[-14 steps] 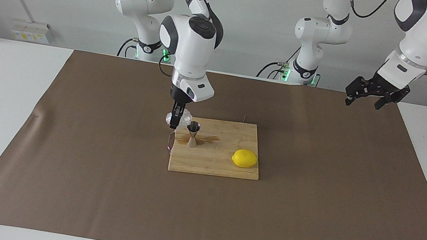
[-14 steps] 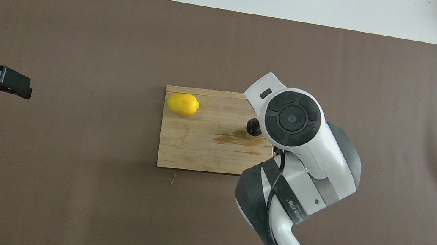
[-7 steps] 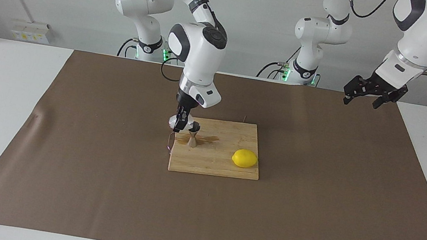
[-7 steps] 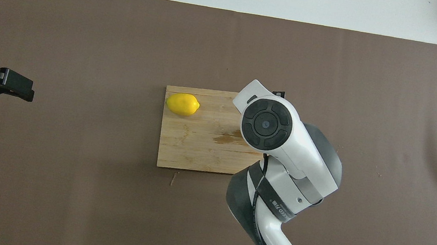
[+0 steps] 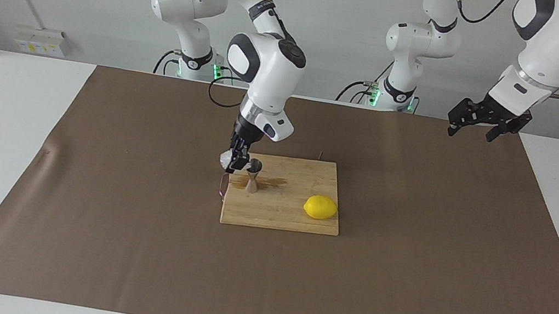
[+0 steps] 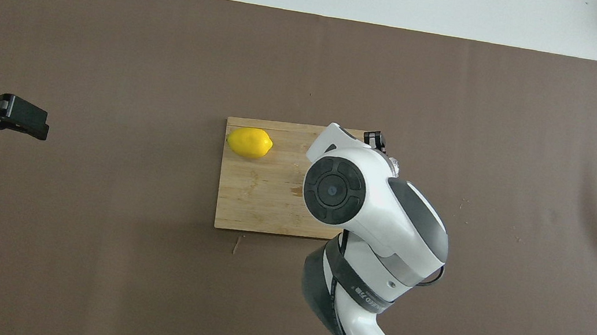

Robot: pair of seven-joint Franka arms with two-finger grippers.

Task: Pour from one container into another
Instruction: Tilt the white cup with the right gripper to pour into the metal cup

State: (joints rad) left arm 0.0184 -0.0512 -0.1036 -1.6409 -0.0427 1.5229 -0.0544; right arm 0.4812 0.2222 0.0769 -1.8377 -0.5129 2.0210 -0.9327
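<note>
The faceted glass cup [image 5: 227, 158], gripped by the right gripper [image 5: 237, 160], is tipped beside the jigger [image 5: 253, 174]; further tilting over its mouth seems needed. The left gripper [image 5: 478, 122] waits, fingers open.

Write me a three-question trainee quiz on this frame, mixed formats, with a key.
1. True or false: the lemon lies on the cutting board.
2. Which gripper holds the glass cup? A) left gripper B) right gripper C) neither
3. Fill in: the cup is held beside the top of the ____ standing on the board.

Key
1. True.
2. B; the right gripper's jaws are shut on the cup, while the left arm waits, jaws open, over the mat at its own end of the table.
3. jigger.
</note>
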